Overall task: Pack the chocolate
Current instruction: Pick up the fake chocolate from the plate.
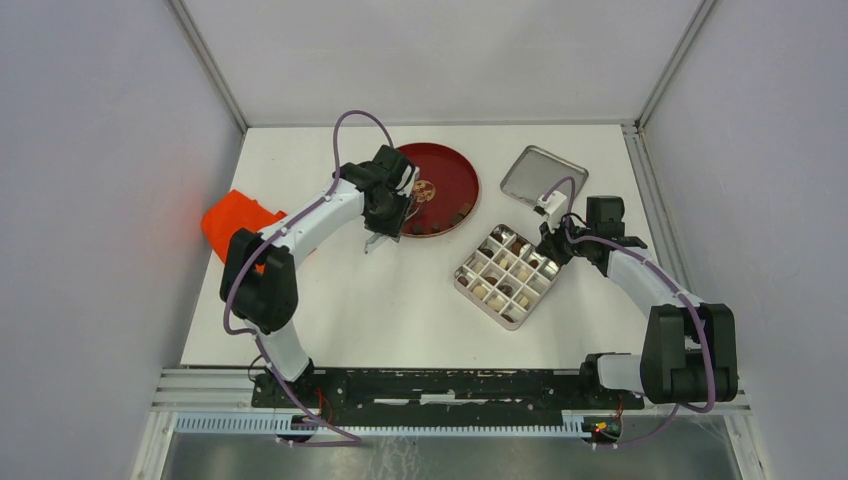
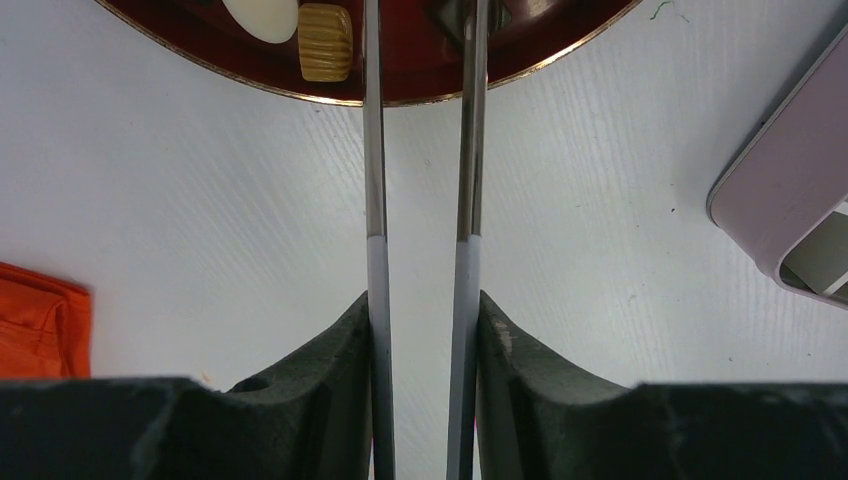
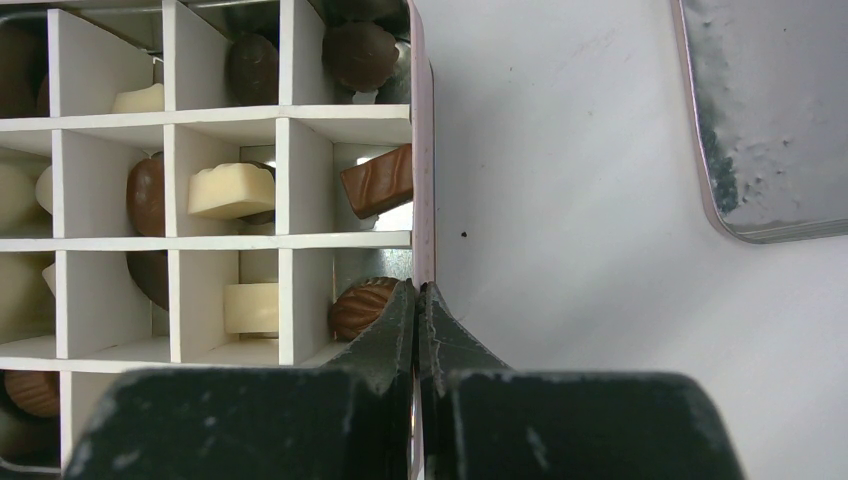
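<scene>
Currently on the white surface [image 1: 400, 310]: red plate [image 1: 452, 168] with a few chocolate [image 2: 325, 40] pieces, and a divided box [image 3: 424, 150] with chocolate in many cells. On the box's side wall the right gripper [image 3: 418, 295] is clamped shut. The left gripper [image 2: 425, 300] pinches metal tweezers [image 2: 374, 150], tips over the plate's rim.

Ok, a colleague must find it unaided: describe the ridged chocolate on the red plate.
Find the round red plate. In the left wrist view, two pale pieces sit near its rim, left of the tweezers. Yours is the tan ridged chocolate; the cream oval beside it is smooth.
</scene>
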Available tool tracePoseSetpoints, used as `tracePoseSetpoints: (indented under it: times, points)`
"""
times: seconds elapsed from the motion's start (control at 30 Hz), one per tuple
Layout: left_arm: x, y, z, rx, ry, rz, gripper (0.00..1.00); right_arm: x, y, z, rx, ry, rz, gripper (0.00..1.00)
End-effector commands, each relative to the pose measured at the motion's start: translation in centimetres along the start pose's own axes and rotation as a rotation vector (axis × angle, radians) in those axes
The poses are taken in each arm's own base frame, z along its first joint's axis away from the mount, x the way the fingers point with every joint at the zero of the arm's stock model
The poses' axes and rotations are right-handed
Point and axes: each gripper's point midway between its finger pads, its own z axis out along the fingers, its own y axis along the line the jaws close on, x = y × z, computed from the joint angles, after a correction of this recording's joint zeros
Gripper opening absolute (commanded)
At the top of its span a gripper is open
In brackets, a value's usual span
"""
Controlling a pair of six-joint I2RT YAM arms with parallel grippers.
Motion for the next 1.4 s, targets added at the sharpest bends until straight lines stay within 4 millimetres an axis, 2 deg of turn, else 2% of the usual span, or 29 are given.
tracePoseSetpoints:
  times: [0.0, 0.67, 0.97, 1.1, 1.3, 1.37]
  points:
    - [-1.8, 0.2, -0.7, 0.014, -0.048, 0.055, 0.42, -2.5, -0.6, -0.4, 0.010, -0.075, -0.046, 0.00]
    - [-0.9, 0.2, 0.4, 0.030, 0.003, 0.048, 0.44, -2.5, -0.6, -0.5, 0.011, -0.076, -0.047, 0.00]
    - [-0.8, 0.3, -0.6, 0.028, -0.004, 0.043, 0.45, -2.6, -0.6, -0.5, 0.009, -0.078, -0.049, 0.00]
    - [-0.5, 0.7, -0.5, 0.017, 0.012, 0.038, 0.44, -2.6, -0.6, -0.5, 0.009, -0.078, -0.049, 0.00]
    - [-0.5, 1.4, -0.8, -0.021, 0.018, 0.032, 0.42, -2.6, -0.6, -0.5, 0.010, -0.080, -0.049, 0.00]
    - [-0.5, 1.4, -0.7, -0.022, 0.022, 0.032, 0.37, -2.6, -0.6, -0.5, 0.009, -0.079, -0.049, 0.00]
